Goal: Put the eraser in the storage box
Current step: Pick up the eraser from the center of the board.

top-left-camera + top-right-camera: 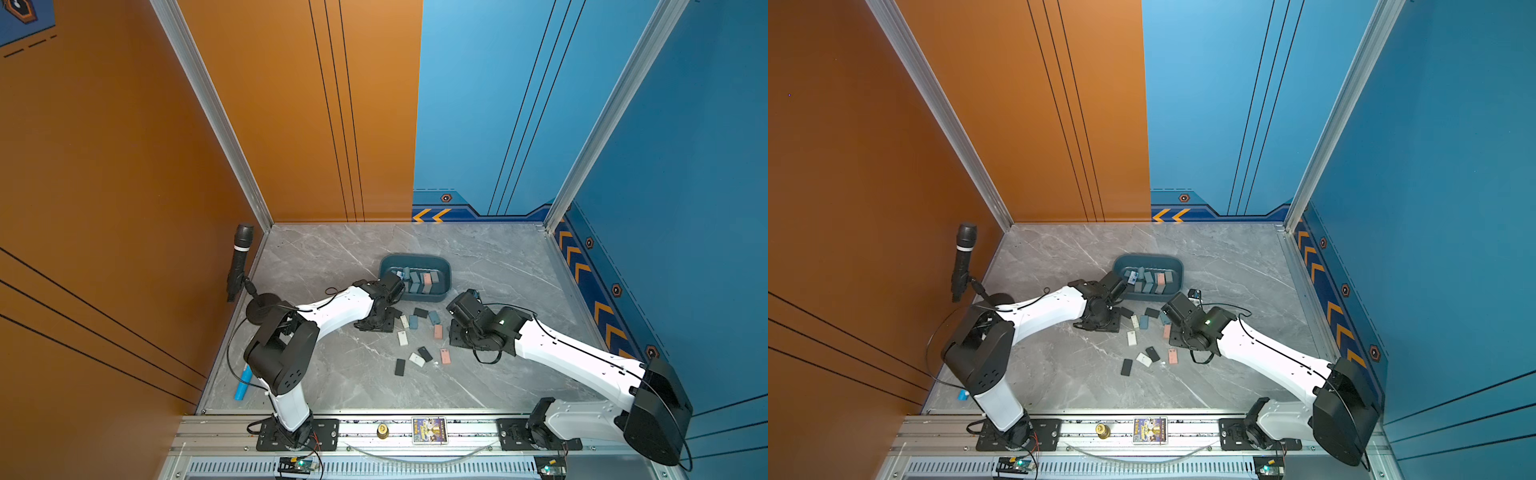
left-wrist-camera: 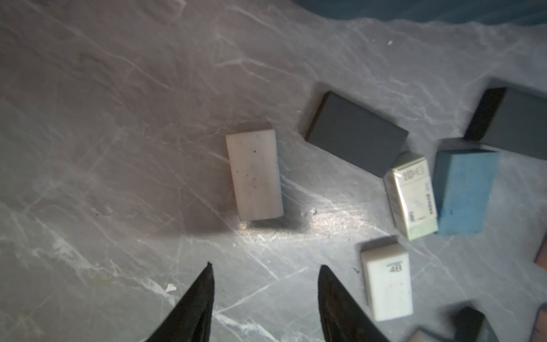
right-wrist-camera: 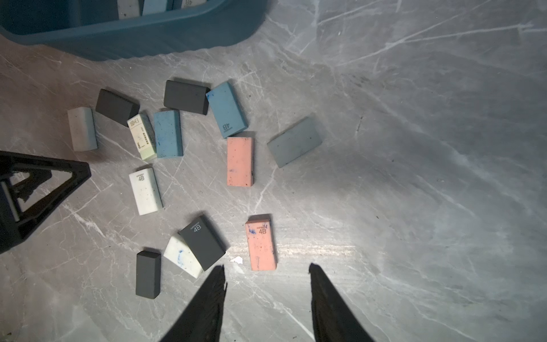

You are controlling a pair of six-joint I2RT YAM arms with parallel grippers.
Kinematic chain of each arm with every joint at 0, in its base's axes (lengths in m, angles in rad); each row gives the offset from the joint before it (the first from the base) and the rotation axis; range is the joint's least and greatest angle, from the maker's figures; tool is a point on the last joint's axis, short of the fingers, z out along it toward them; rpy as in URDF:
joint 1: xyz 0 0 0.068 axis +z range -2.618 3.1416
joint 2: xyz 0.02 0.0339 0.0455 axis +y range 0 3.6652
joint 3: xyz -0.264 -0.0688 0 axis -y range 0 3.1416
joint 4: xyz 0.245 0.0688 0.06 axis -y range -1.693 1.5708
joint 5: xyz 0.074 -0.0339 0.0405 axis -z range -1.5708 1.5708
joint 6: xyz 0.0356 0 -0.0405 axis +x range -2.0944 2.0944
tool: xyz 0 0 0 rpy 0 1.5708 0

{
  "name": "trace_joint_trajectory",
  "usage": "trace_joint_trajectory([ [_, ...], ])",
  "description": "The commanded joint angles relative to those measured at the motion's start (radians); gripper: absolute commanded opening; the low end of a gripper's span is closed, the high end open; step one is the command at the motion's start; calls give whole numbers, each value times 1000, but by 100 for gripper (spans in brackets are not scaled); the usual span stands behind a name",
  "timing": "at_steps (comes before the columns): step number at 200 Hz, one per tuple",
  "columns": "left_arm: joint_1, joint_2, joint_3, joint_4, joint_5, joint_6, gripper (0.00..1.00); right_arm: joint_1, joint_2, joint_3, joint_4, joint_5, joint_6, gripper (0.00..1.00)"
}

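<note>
Both claws are seen released and empty: the left gripper (image 2: 265, 266) is hung over the grey marble tabletop (image 2: 118, 118) short of a white eraser (image 2: 254, 176), and the right gripper (image 3: 266, 266) is poised just beside a pink 4B eraser (image 3: 261, 245). More loose erasers (image 1: 402, 338) are scattered between the arms, near the teal storage box (image 1: 415, 261), in which several erasers are already held.

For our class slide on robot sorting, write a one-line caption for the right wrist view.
Open right gripper above scattered erasers on the marble table, near the teal storage box already holding several.
</note>
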Motion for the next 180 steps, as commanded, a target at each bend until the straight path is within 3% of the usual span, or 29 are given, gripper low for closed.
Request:
trace_joint_trajectory([
  [1,22,19,36,-8,4,14,57,3,-25,-5,-1,22,19,48],
  [102,57,38,-32,161,-8,-27,55,-3,-46,0,-32,42,23,48],
  [180,68,63,-48,196,-41,-32,51,-9,-70,-17,-40,50,36,48],
])
